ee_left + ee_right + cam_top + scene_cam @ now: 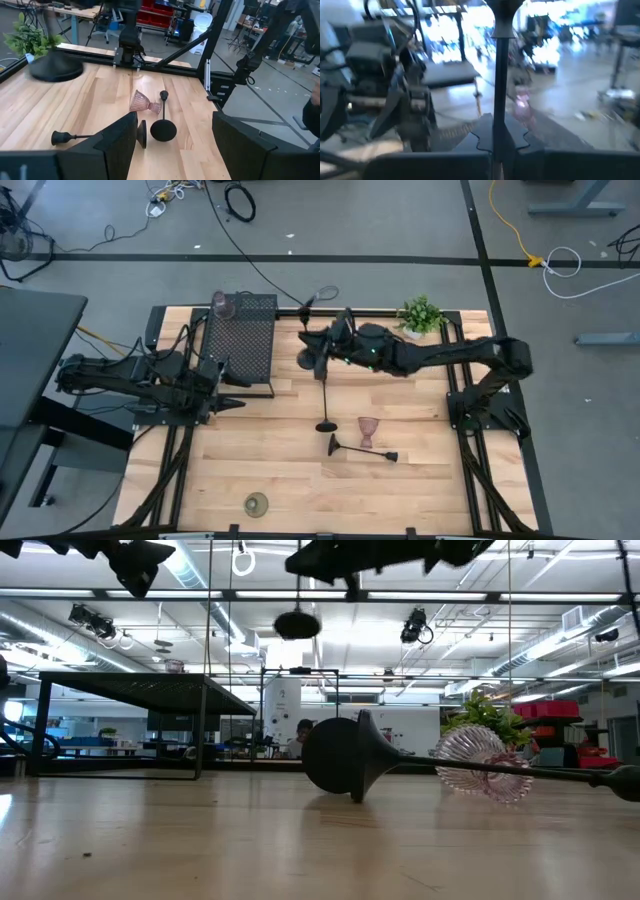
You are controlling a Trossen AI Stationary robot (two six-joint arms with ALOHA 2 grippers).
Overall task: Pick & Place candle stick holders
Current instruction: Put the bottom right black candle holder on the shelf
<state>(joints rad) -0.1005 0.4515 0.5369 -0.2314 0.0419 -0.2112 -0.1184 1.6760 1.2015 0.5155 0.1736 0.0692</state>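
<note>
Black metal candlestick [305, 358]: right gripper [498, 142] is clamping its stem beside the mesh box [243, 338]; left gripper [172, 137] is gaping empty near the worktop's left edge.

Low across my table, a black stem holder [345, 762] lies on its side, round base to the left. Just behind its stem, a pink goblet [485, 762] lies tipped over. The mesh box [130, 725] stands left; a plant [490, 715] shows behind the goblet.
</note>
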